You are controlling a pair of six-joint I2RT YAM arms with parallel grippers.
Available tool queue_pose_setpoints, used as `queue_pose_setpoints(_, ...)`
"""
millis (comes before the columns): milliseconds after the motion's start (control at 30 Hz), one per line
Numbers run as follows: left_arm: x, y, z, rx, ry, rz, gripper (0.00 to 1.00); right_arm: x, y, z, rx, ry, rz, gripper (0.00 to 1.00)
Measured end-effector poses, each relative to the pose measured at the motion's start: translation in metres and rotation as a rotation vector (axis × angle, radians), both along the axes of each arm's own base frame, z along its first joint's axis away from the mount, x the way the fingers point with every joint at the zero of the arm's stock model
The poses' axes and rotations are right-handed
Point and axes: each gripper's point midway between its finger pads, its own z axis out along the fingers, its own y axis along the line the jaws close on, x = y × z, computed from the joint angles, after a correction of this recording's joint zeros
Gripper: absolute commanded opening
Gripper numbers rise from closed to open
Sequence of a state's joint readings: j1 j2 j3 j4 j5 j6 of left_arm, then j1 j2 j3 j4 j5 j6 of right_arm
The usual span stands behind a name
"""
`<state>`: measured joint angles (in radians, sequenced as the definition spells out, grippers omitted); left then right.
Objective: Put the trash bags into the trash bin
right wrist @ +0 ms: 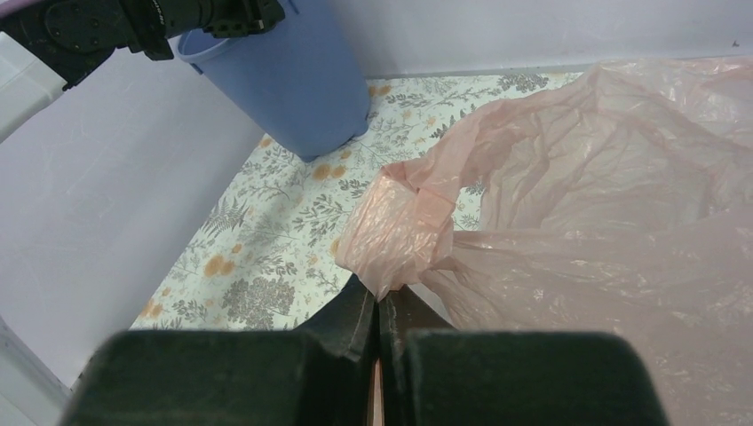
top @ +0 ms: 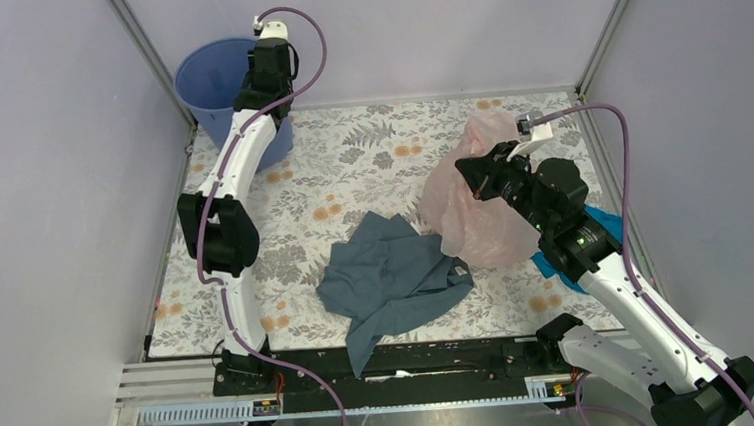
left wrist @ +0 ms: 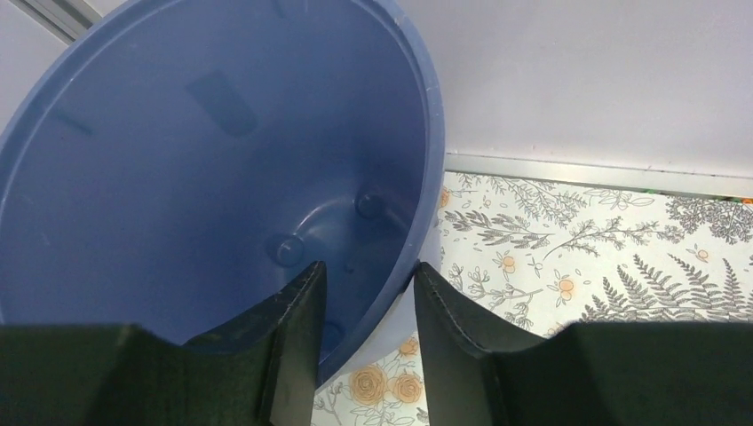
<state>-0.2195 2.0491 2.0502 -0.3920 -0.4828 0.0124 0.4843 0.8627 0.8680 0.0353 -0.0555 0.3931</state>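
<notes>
The blue trash bin [top: 208, 79] stands upright at the table's far left corner. My left gripper [top: 263, 69] is at its right rim. In the left wrist view the gripper [left wrist: 368, 275] straddles the bin's wall [left wrist: 178, 177], one finger inside and one outside, closing on the rim. The bin's inside shows nothing in it. The pale pink trash bag [top: 473, 211] sits crumpled at the right of the table. My right gripper [top: 470, 173] is shut on a bunched fold of the bag [right wrist: 408, 222], seen pinched in the right wrist view [right wrist: 380, 297].
A grey-blue garment [top: 392, 272] lies on the floral table mat [top: 350, 165] near the front middle. A turquoise cloth [top: 604, 225] lies under the right arm. Grey walls close in the back and both sides. The bin [right wrist: 293, 80] stands far left in the right wrist view.
</notes>
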Motion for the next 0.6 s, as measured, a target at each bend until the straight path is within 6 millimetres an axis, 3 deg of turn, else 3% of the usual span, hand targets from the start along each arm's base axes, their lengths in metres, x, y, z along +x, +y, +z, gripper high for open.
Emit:
queue_pose_setpoints(367, 0.002, -0.006, -0.002, 0.016, -0.003, -0.033, 0.19, -0.006, -0.004, 0.011, 0.015, -0.030, -0.002, 0.00)
queue_pose_setpoints(600, -0.001, -0.021, -0.007, 0.016, 0.010, -0.058, 0.07, -0.007, -0.004, 0.012, 0.018, -0.031, -0.002, 0.00)
